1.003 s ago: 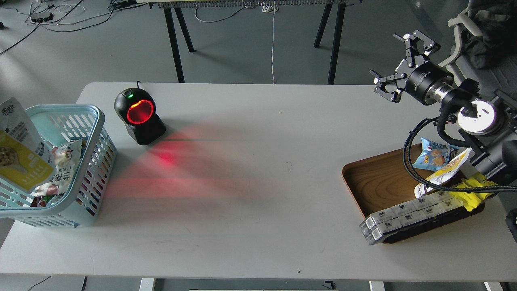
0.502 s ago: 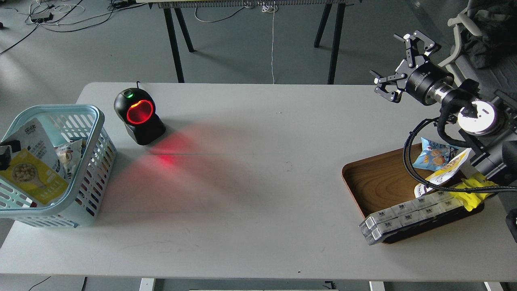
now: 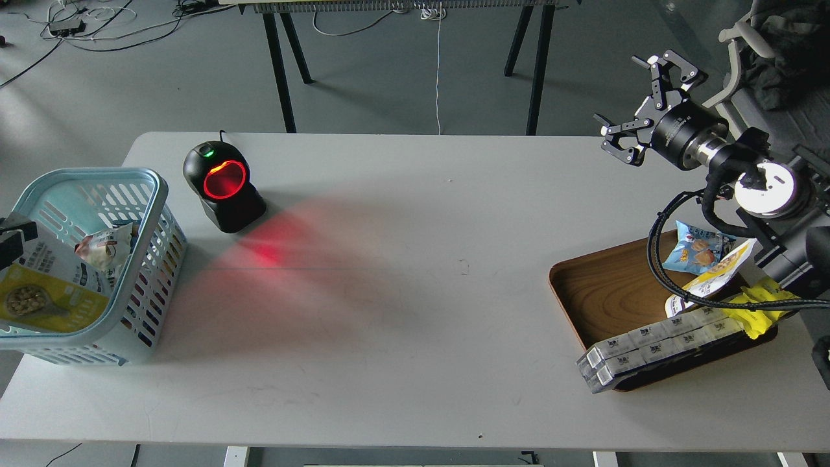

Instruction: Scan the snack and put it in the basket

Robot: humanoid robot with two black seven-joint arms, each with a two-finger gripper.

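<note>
The snack (image 3: 48,295), a pouch with a white top and a yellow lower half picturing nuts, lies low inside the light blue basket (image 3: 146,194) at the table's left end, on other packets. Only a small dark part of my left gripper (image 3: 13,239) shows at the left edge, just above the pouch's top; I cannot tell whether it still holds the pouch. My right gripper (image 3: 634,97) is open and empty, held in the air above the table's far right corner.
A black scanner (image 3: 224,185) with a glowing red ring stands right of the basket and throws red light on the table. A brown wooden tray (image 3: 603,292) at the right holds a small blue bag (image 3: 694,250), a yellow pack (image 3: 758,305) and long white boxes (image 3: 655,347).
The snack has gone down from above the basket's left rim to low inside the basket. The left gripper came into view at the left edge. The right arm has not moved.
</note>
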